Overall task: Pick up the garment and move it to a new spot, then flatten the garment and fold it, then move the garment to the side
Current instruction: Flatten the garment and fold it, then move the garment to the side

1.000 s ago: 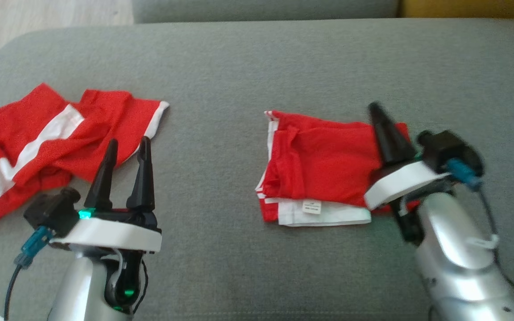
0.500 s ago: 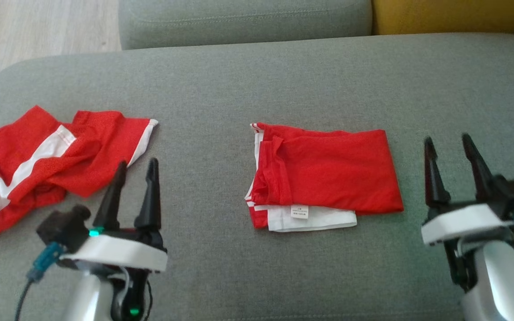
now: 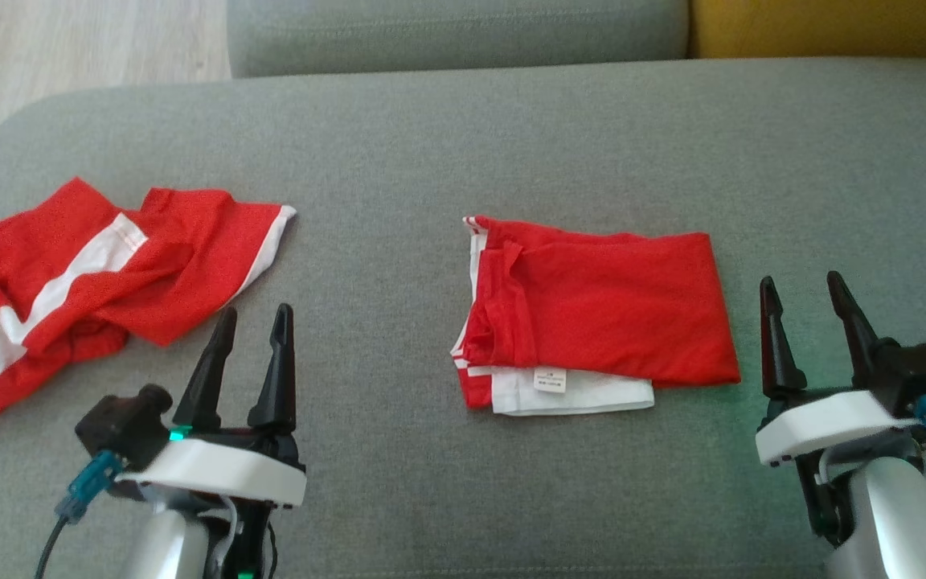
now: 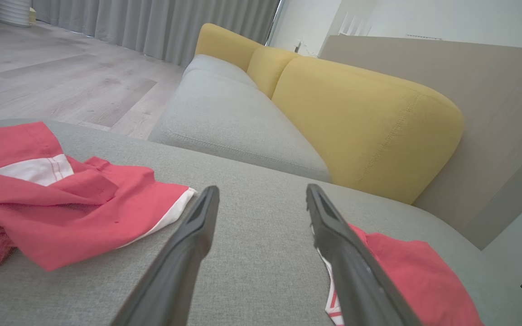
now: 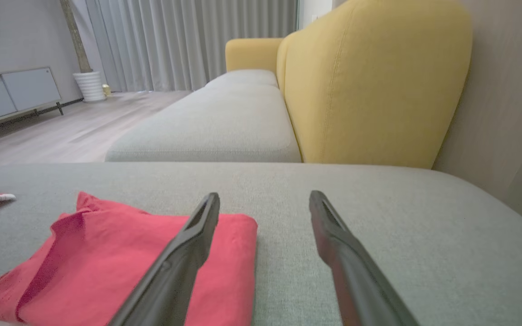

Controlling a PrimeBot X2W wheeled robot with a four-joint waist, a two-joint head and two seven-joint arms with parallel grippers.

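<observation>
The right gripper [image 3: 799, 280] stands spread and empty, just right of the folded garment [image 3: 600, 314], which lies flat in the middle of the cushion [image 3: 463, 145]. The left gripper [image 3: 256, 310], also spread and empty, is near a crumpled garment [image 3: 93, 281] at the cushion's left end.

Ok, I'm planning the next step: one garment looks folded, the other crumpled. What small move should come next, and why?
Probably ease the right gripper leftward to the right edge of the folded garment. Its fingers stand open and empty just short of that edge, and the garment already lies flat and folded, ready to be moved aside.
</observation>
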